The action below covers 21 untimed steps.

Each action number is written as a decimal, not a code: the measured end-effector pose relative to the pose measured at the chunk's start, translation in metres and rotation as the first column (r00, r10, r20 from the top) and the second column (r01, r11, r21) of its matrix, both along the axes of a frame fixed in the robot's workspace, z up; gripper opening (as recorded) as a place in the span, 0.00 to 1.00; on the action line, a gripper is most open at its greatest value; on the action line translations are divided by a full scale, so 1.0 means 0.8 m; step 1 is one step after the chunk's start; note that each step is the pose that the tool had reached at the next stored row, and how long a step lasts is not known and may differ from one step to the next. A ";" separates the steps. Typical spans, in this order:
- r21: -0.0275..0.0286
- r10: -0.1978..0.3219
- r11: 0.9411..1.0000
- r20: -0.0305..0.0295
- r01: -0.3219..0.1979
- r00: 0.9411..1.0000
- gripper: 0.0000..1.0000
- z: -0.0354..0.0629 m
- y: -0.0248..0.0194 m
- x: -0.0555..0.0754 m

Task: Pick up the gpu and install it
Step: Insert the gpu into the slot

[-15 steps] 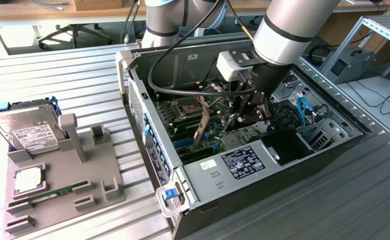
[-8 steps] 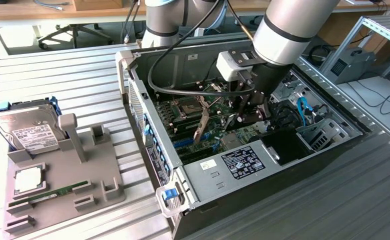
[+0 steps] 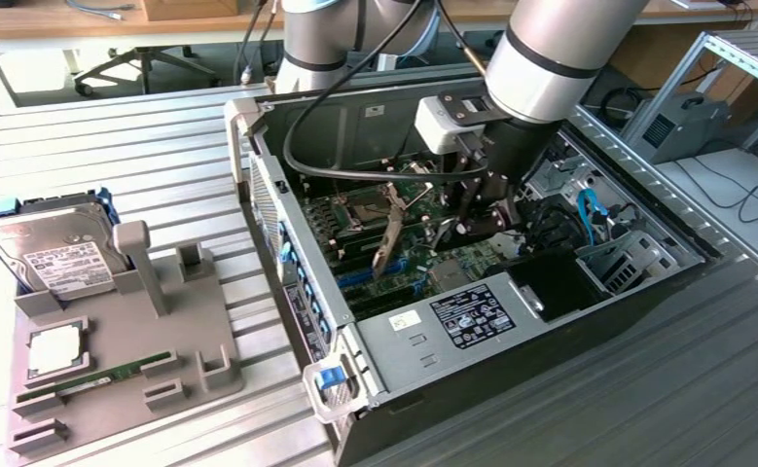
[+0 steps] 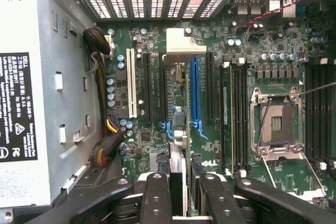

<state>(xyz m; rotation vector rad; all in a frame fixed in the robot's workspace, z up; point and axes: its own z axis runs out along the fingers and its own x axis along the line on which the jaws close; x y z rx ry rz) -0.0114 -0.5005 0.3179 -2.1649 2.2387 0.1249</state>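
Wrist view has the gripper [image 4: 178,195] partly closed on the gpu [image 4: 177,145], held edge-on above the motherboard [image 4: 273,182] inside the open computer case [image 3: 392,336], so I judge seating calls for aligning its edge squarely with a slot, bracket toward the rear grilles.

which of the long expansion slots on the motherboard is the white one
The white slot is the outermost one, beside the grey metal housing with the black label. The other long slots are black, apart from one blue slot.
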 end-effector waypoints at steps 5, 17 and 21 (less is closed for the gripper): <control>0.000 0.000 1.000 0.000 0.000 1.000 0.27 -0.001 0.0019 -0.004; 0.000 0.000 1.000 0.000 0.000 1.000 0.27 -0.003 0.0092 -0.015; 0.000 0.000 1.000 0.000 0.000 1.000 0.27 -0.004 0.0167 -0.016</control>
